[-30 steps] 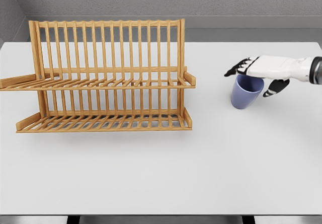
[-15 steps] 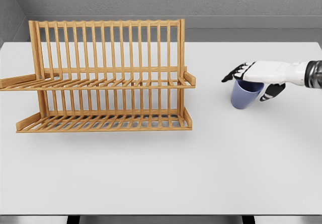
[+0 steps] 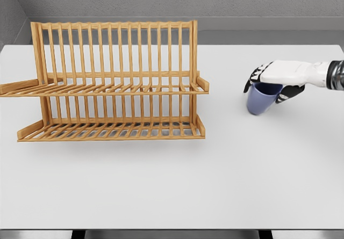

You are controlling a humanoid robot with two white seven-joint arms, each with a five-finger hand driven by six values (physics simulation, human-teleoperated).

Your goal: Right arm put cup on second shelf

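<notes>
A blue cup (image 3: 260, 100) stands on the white table (image 3: 172, 185) at the right. My right hand (image 3: 271, 83) lies over its rim, fingers curled down around the far side and thumb on the near right, grasping it. The cup leans slightly and its base still looks to be on the table. The wooden two-tier dish rack (image 3: 113, 80) stands at the left; its upper shelf (image 3: 107, 88) holds nothing. The left arm is out of view.
A stretch of bare table lies between the rack's right end (image 3: 201, 86) and the cup. The table's front edge (image 3: 172, 229) runs along the bottom.
The fingers of my right hand, spread above the cup before, have curled down around its rim. The cup has hardly moved.
</notes>
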